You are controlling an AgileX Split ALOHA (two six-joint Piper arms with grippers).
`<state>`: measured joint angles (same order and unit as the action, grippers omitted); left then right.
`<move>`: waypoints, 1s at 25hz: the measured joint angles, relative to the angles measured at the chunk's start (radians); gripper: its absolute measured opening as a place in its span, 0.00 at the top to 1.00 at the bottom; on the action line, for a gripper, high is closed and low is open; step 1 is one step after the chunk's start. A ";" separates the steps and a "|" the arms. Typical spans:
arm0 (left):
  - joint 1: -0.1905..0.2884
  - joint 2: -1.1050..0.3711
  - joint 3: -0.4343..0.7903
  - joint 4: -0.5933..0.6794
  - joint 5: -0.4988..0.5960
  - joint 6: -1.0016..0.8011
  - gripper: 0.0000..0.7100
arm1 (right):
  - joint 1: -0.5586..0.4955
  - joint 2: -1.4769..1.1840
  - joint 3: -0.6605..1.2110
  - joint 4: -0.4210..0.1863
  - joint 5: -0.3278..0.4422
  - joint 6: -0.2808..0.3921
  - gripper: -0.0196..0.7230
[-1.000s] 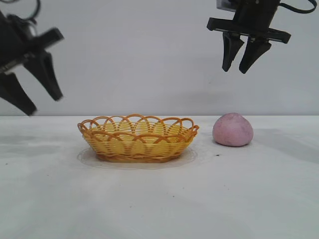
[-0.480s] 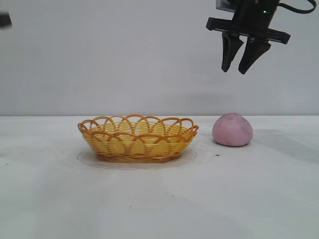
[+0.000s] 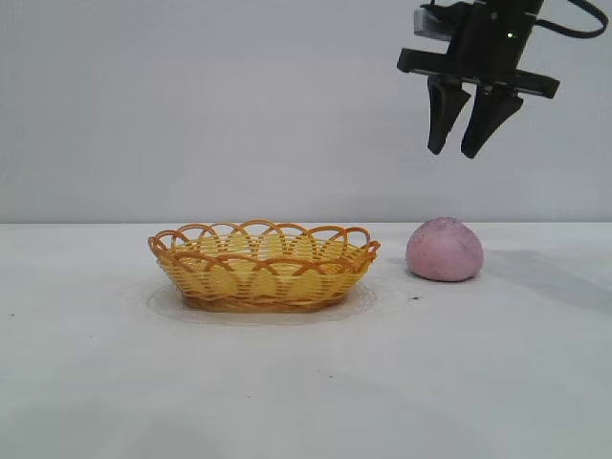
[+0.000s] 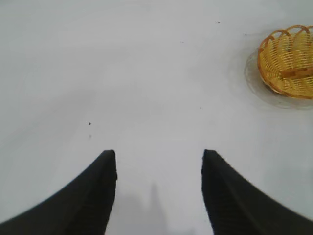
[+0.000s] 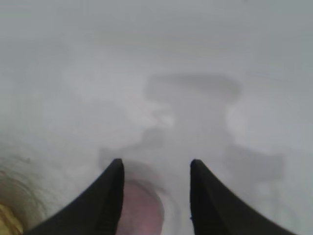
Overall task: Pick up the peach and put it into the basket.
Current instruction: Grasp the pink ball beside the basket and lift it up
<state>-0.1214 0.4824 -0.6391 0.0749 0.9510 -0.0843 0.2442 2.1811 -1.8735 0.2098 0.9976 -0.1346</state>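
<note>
On a white table (image 3: 306,382), a pink peach (image 3: 445,250) sits just right of a yellow woven basket (image 3: 263,267), the right gripper (image 3: 462,151) poised above it with empty jaws parted; the left gripper (image 4: 159,161) also stands apart, empty.

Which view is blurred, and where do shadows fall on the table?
Right wrist view: hazy; the peach shows soft between the right gripper's open fingers, with a blocky gripper shadow on the table. Exterior view: sharp, faint shadow around the basket. Left wrist view: clear.
</note>
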 joint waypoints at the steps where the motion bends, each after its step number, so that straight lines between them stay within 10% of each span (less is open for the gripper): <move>1: 0.000 -0.064 0.016 0.005 0.031 -0.011 0.52 | 0.000 0.001 0.000 0.000 0.000 -0.002 0.63; 9: 0.000 -0.488 0.143 0.047 0.175 -0.043 0.52 | 0.000 0.001 0.000 0.015 0.004 -0.010 0.63; 25: 0.000 -0.500 0.148 -0.036 0.174 0.068 0.52 | 0.000 0.042 0.000 0.039 0.163 -0.015 0.63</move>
<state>-0.1214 -0.0175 -0.4914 0.0393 1.1245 -0.0163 0.2442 2.2235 -1.8738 0.2490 1.1608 -0.1499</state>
